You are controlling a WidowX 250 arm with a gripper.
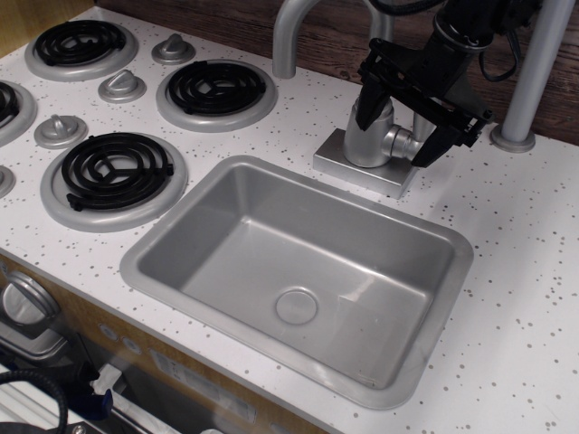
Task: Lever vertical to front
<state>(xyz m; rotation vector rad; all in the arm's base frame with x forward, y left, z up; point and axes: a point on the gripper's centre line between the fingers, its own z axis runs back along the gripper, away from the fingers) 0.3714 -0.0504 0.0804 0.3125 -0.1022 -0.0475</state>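
**A small stiff handle, taken near its free end**

The lever (409,143) sits on the right side of the faucet body (371,136), on a short round stub, just behind the back rim of the sink (181,212). The black pincer (403,122) hangs directly over it, its two fingers spread, one by the faucet body and one at the right of the stub. It pinches nothing that I can see (the paddle itself is mostly hidden behind the fingers).

I judge the lever to be rigid and light, turning only around its stub, with a smooth matte surface that may slip. The best hold is probably across the flat faces of the paddle, close to the free end, where the turning needs less force. The faucet base (362,172) is fixed on the white speckled tabletop (525,235).
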